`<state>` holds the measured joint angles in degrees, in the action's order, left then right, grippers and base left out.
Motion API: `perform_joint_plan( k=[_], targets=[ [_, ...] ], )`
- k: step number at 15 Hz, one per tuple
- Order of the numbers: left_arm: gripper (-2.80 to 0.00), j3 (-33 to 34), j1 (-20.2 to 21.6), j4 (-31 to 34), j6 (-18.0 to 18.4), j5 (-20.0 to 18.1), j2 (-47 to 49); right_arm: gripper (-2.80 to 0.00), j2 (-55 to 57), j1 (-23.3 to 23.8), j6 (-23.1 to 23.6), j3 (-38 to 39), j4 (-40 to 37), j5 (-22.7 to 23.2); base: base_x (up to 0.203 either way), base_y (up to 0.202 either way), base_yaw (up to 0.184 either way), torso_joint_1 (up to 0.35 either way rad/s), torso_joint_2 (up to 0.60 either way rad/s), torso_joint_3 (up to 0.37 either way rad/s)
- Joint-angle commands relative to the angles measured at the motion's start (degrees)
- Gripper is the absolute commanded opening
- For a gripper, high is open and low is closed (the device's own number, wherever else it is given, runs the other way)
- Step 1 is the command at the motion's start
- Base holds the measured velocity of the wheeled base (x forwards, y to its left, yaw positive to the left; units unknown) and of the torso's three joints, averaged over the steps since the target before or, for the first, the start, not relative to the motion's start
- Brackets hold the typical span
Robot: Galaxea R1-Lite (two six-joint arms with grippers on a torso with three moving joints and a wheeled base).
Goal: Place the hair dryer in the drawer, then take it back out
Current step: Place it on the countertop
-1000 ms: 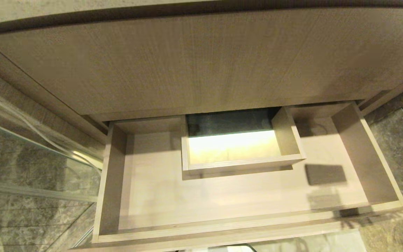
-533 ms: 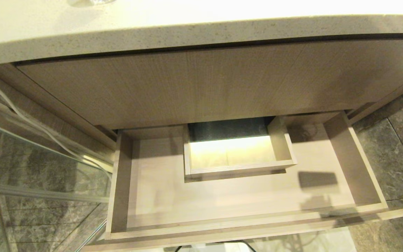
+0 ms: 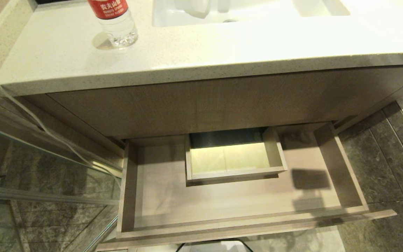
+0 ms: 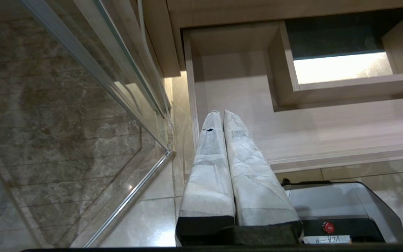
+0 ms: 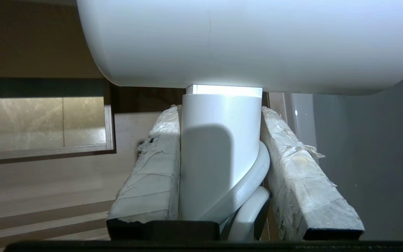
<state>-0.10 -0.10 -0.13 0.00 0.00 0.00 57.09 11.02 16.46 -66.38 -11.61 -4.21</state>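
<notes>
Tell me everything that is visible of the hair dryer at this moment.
The hair dryer appears only in the right wrist view. It is smooth white plastic, with a wide rounded barrel lying crosswise above a straight handle. The right gripper is closed on the handle, one taped finger on each side, and a loop of white cord is pressed against the handle inside the grip. The grille end is not visible. The dryer is held above the open drawer, touching nothing else.
</notes>
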Motion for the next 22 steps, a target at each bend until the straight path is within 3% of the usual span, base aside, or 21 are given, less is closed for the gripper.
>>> perform_joint_plan(
  k=[1, 7, 11, 22],
  targets=[
    [-2.8, 0.0, 0.0, 0.0, 0.0, 0.0, 0.1, -2.8, 3.0, 0.0, -0.2, -2.3, 0.0, 0.0, 0.0, 0.0, 0.0, 0.319, -0.6, -0.267],
    [-2.8, 0.0, 0.0, 0.0, 0.0, 0.0, 0.1, -2.8, 9.3, 0.1, -0.4, -7.8, -0.4, -0.8, 0.0, 0.0, 0.0, 0.263, -0.49, -0.232],
    [-2.8, 0.0, 0.0, 0.0, 0.0, 0.0, 0.1, -2.8, 10.9, 0.0, 0.1, -9.7, -0.8, -2.4, 0.0, 0.0, 0.0, 0.054, -0.07, -0.019],
    [-2.8, 0.0, 0.0, 0.0, 0.0, 0.0, 0.1, -2.8, 18.6, 0.0, 0.2, -15.3, -0.7, -2.3, 0.0, 0.0, 0.0, 0.255, -0.02, 0.229]
  ],
)
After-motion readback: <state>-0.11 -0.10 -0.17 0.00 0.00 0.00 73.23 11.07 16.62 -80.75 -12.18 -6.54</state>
